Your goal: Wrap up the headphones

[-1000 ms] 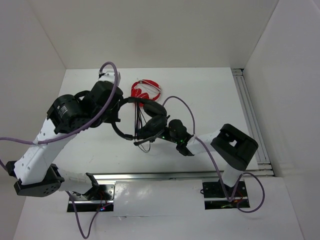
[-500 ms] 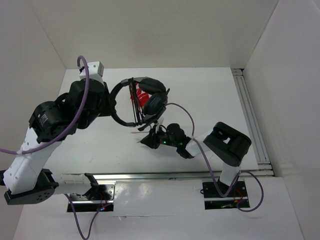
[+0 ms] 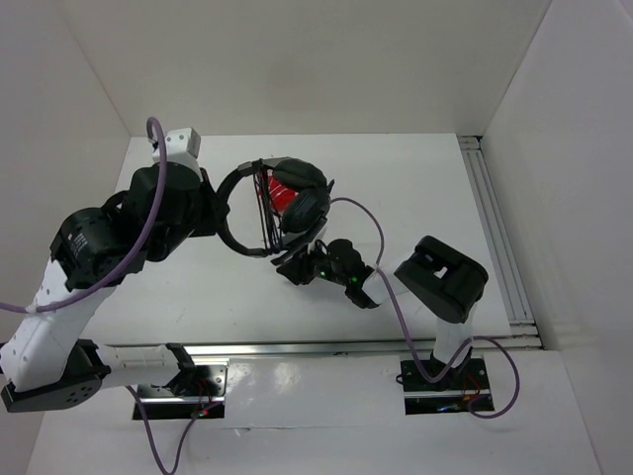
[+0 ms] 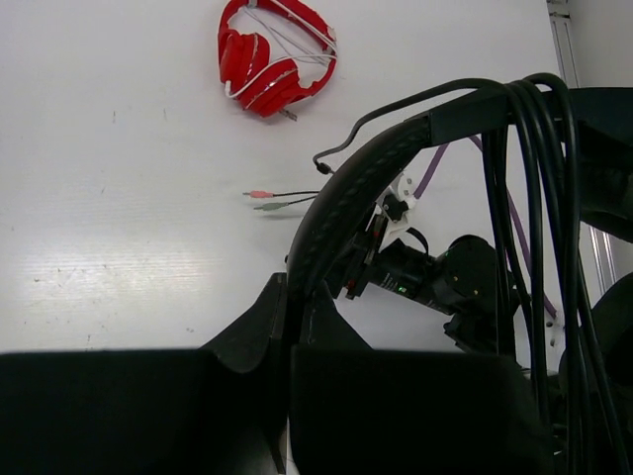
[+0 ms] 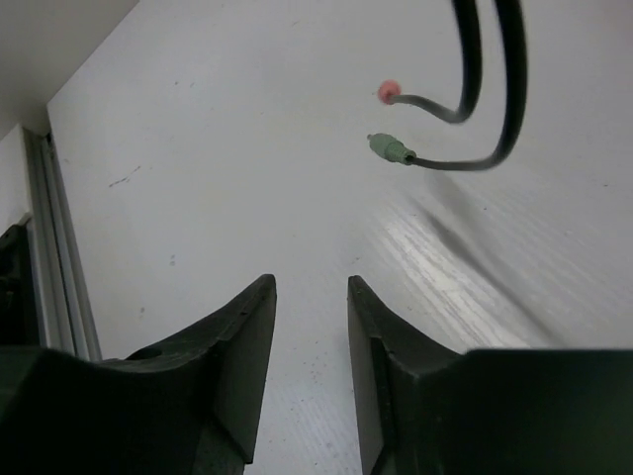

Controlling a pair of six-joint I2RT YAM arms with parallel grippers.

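My left gripper (image 3: pixel 219 210) is shut on the thin headband (image 4: pixel 348 193) of the black headphones (image 3: pixel 300 201) and holds them above the table. Their long cable is wound in several turns across the headband (image 3: pixel 265 213), and it shows in the left wrist view (image 4: pixel 524 188). The cable's end hangs loose, with a pink plug (image 5: pixel 389 91) and a green plug (image 5: pixel 387 148) just over the table. My right gripper (image 3: pixel 294 269) is open and empty, low over the table below the earcups, with the plugs ahead of it.
Small red headphones (image 4: pixel 272 59) lie on the table behind the black ones, partly hidden in the top view (image 3: pixel 282 198). A metal rail (image 3: pixel 497 233) runs along the right side. White walls close in the back and sides.
My left arm has lifted the black headphones a little. My right gripper has moved down beneath them and opened; its arm has swung left.
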